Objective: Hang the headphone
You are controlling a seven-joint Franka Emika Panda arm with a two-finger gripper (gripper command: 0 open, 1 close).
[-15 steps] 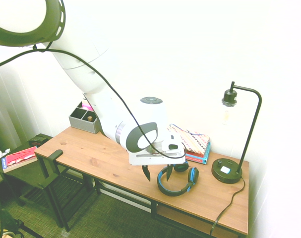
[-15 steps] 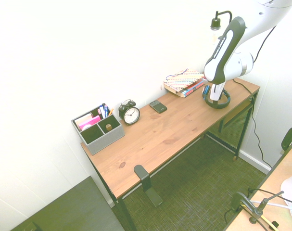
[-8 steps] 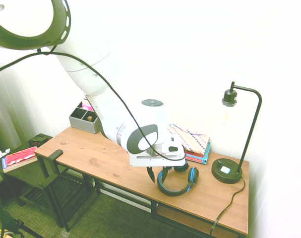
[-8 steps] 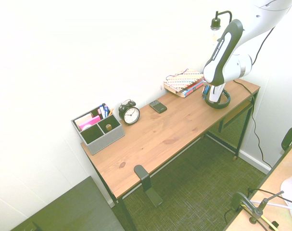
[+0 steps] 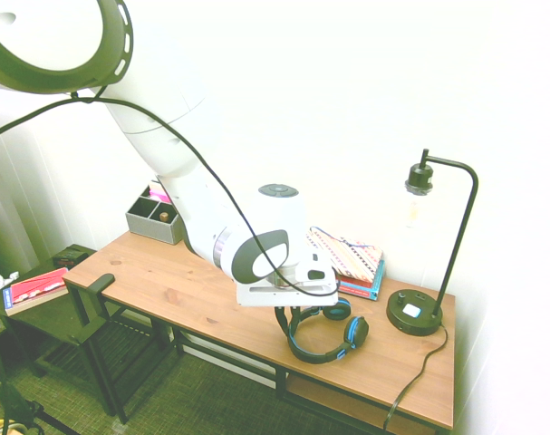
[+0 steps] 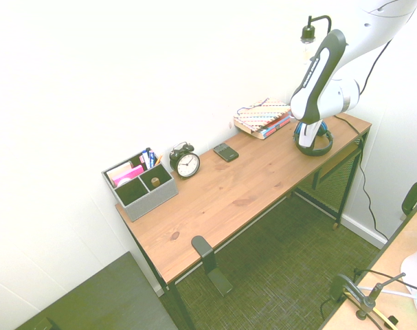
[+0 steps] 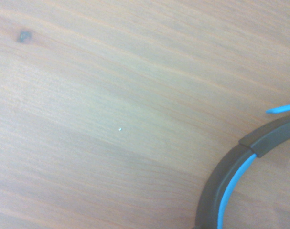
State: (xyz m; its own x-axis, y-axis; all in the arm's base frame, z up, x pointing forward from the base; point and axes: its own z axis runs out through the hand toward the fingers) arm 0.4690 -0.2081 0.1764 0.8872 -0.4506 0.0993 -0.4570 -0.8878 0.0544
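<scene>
The headphone [image 5: 323,353], black with blue trim, lies on the wooden desk [image 5: 175,285] in front of the stack of books. My gripper [image 5: 286,319] points straight down over the left part of its headband, and its dark fingers are shut on the band. In the second exterior view the headphone [image 6: 314,146] sits near the desk's right end, directly under my wrist. The wrist view shows a curved piece of the headband [image 7: 229,183] against bare wood. The ear cups [image 5: 353,332] point toward the lamp.
A black desk lamp [image 5: 414,314] stands at the desk's end beside the headphone. Books [image 5: 352,262] lie against the wall. Further along are a small dark device [image 6: 226,152], an alarm clock [image 6: 186,163] and a grey organizer [image 6: 139,184]. A black hook [image 6: 202,250] sticks out from the front edge.
The fingers went from wide open to shut on the headband. The headphone has turned and shifted a little toward the lamp.
</scene>
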